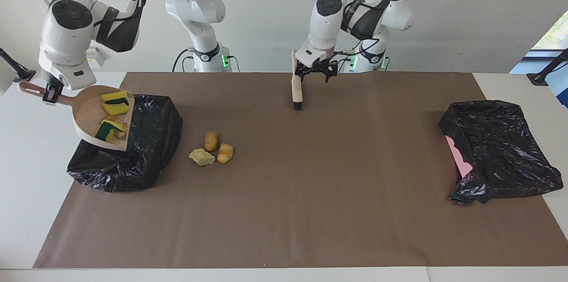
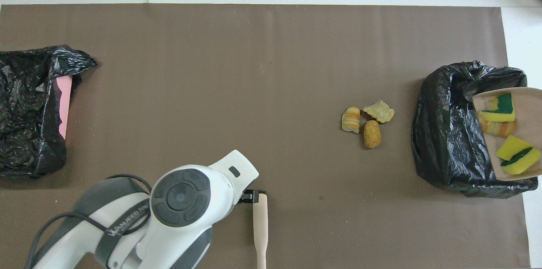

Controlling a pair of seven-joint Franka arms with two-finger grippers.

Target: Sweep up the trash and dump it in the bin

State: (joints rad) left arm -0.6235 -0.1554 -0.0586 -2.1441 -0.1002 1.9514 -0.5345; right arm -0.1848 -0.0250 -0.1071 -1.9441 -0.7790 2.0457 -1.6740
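The pale dustpan hangs tilted over the black bin bag at the right arm's end of the table. My right gripper is shut on its handle. In the pan lie yellow-and-green sponge chunks and a tan scrap. Three more trash pieces sit together on the brown mat beside the bag, also visible from overhead. The beige-handled brush rests bristles-down on the mat, handle end raised toward the robots. My left gripper is open just beside that handle.
A second black bag with a pink piece showing at its edge lies at the left arm's end of the table. The brown mat covers most of the tabletop. From overhead the left arm covers the mat beside the brush.
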